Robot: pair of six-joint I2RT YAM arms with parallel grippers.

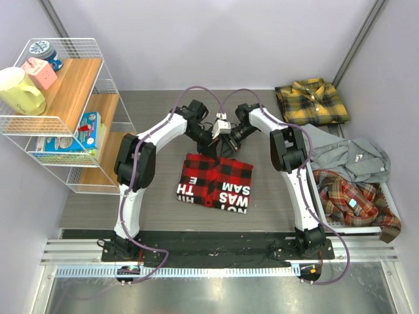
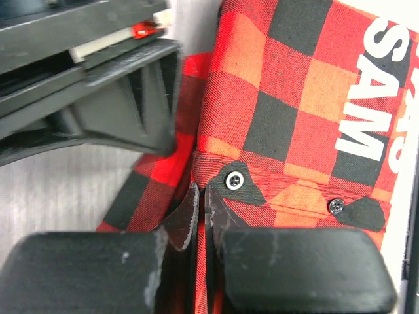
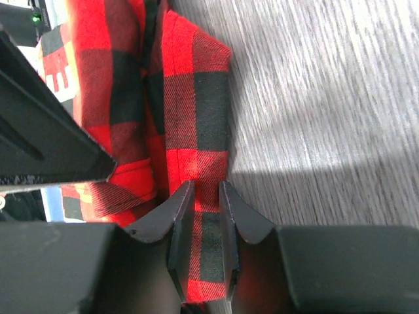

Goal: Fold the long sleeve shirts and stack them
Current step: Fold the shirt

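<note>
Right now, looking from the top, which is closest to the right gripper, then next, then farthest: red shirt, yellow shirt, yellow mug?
1. Red shirt: mid-table, pinched in the right gripper.
2. Yellow shirt: far right corner.
3. Yellow mug: on the left shelf.

**Left arm** (image 1: 160, 131) and **right arm** (image 1: 262, 120): white tubular links, black joint housings, and a looping purple cable (image 1: 200, 87) on each. **Left gripper** (image 2: 201, 199) and **right gripper** (image 3: 206, 190): matte black wedge-shaped fingers (image 3: 180, 212); the blocky black bodies behind the jaws are scuffed grey.
</note>
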